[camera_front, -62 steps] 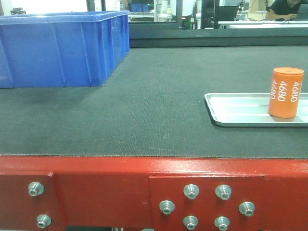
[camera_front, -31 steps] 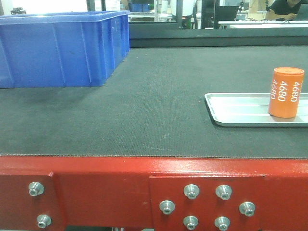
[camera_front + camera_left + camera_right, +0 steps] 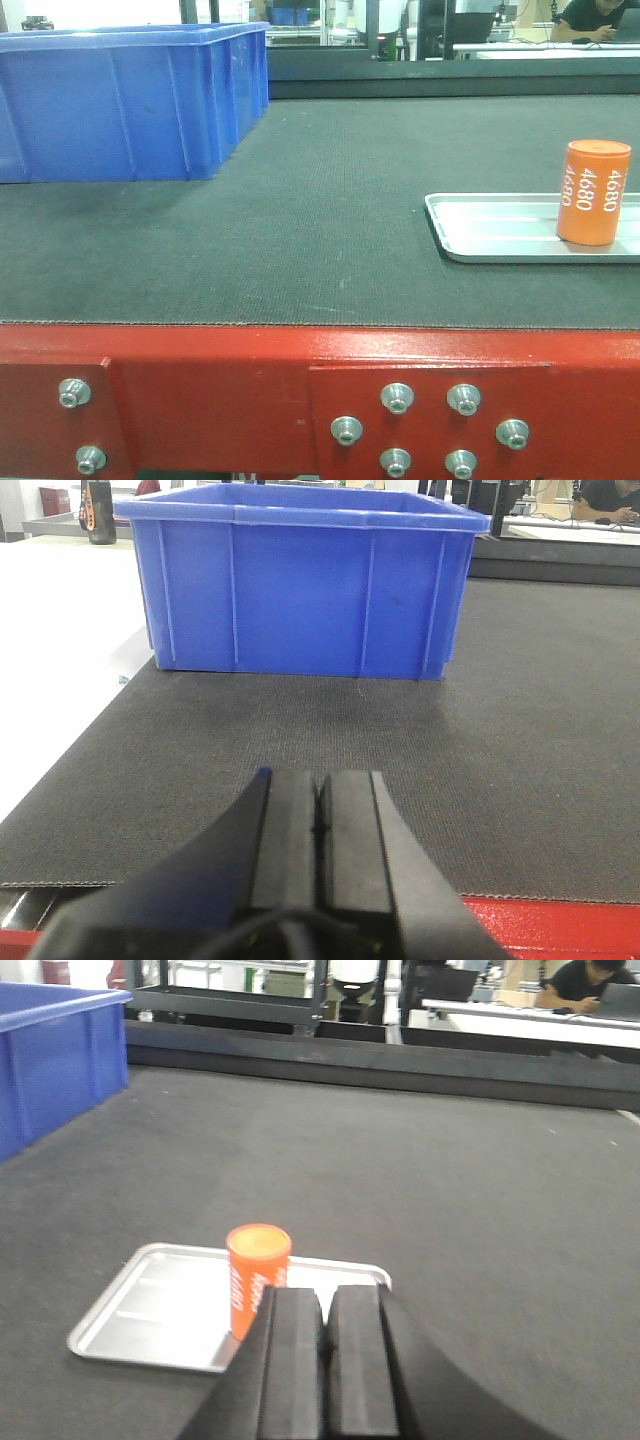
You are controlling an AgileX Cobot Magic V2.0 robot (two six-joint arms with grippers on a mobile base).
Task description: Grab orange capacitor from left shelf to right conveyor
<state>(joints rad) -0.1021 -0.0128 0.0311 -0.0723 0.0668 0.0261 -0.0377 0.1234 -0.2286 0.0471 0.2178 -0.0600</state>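
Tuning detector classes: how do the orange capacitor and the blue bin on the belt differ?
The orange capacitor is a small upright cylinder with white "4680" print; the blue bin is a far larger, open-topped ribbed box. The capacitor stands on a silver tray at the right; the bin sits directly on the conveyor belt at the left. Both rest untouched.

Before me: one orange capacitor point(image 3: 593, 192), one metal tray point(image 3: 500, 228), one blue bin point(image 3: 130, 100), one conveyor belt point(image 3: 320, 220), eight visible silver bolts point(image 3: 397, 397), my two grippers point(image 3: 318, 810) point(image 3: 325, 1335).

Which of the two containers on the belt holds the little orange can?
The flat silver tray; the orange capacitor stands upright on it. The deep blue bin sits apart, far left.
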